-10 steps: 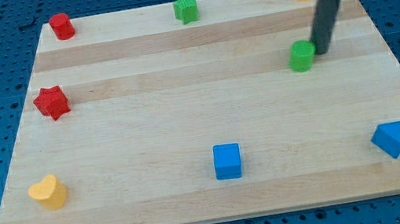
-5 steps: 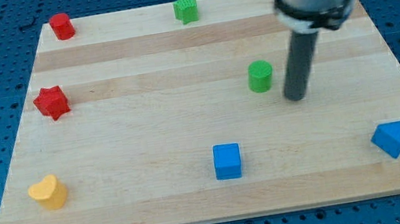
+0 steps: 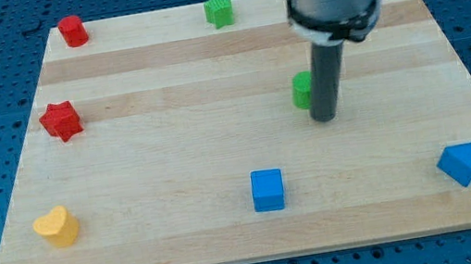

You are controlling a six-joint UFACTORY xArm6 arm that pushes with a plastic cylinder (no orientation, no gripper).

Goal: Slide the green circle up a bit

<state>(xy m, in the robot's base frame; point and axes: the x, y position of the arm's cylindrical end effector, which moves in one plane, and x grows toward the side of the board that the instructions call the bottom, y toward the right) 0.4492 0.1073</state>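
Right now my tip rests on the wooden bench, just below and to the view's right of the green circle (partly hidden behind the rod), seemingly touching it. No jaws are in view. Further down lies the blue cube.

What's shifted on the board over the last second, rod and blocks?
The green circle block slid toward the view's left and slightly down in the first half second, then held. My tip swept from its right side down and leftward; it now sits just below-right of the block, the rod covering its right edge. The red, yellow, blue and green star blocks stayed put; the top-right yellow one is now hidden.
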